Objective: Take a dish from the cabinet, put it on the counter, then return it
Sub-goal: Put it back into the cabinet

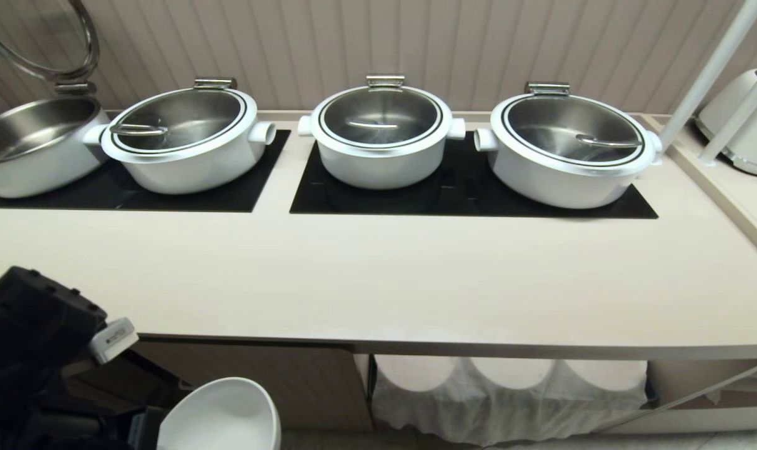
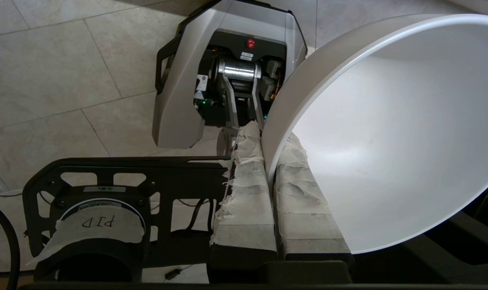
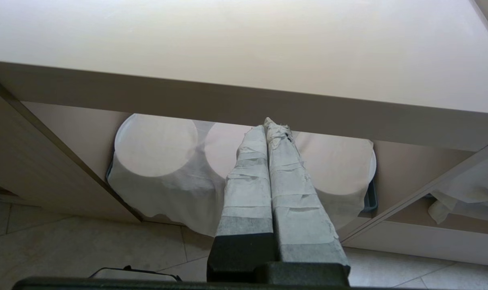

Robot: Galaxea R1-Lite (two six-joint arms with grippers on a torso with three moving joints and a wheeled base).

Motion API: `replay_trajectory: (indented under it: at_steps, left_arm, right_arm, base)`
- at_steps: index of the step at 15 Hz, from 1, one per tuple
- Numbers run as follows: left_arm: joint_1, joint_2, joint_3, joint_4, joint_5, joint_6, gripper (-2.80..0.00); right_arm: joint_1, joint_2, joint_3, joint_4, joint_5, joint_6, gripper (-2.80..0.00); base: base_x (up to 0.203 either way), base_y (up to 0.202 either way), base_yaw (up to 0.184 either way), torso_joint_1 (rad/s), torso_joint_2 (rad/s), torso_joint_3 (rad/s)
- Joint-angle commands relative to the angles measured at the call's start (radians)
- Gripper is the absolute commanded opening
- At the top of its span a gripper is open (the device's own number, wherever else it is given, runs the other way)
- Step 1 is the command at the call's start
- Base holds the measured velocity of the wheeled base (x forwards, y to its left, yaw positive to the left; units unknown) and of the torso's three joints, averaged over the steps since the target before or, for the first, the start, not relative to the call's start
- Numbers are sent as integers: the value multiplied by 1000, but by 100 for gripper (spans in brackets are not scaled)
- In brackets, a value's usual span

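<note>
Left gripper (image 2: 270, 173) low at the robot's left side, below the front edge of the counter (image 1: 378, 281); its tape-wrapped fingers (image 2: 244, 201) are pinched tight on the rim of the white bowl (image 2: 389, 133), one finger inside the wall and one outside. Bowl is held tilted, mouth turned partly sideways, clear of the counter and outside the cabinet (image 1: 303, 381). In the head view the bowl (image 1: 222, 415) shows at the bottom edge, just in front of the closed cabinet door, with the black left arm (image 1: 34, 337) beside it. Below the bowl in the left wrist view: tiled floor (image 2: 58, 72) and the robot's grey base (image 2: 227, 76). Right gripper (image 3: 268, 133) hangs in front of the open cabinet bay, fingers pressed together, holding nothing. Inside that bay, round white shapes under a white cloth (image 1: 503, 394). On the counter, four white pots (image 1: 381, 134) sit on black hob panels (image 1: 472, 194); three wear glass lids, the leftmost stands with its lid raised.
</note>
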Motion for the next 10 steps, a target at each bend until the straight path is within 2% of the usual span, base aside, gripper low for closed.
replay_trajectory:
  at_steps: [1,10]
  left_arm:
    - [-1,0,3,4,0,-4,-280]
    - [1,-3,6,4,0,-9,-280]
  right_arm:
    - [1,0,0,0,0,-1,-280]
    - [0,0,0,0,0,-1,-280]
  base:
    - [0,0,0,0,0,0]
    - [-1,6,0,-1,0,0]
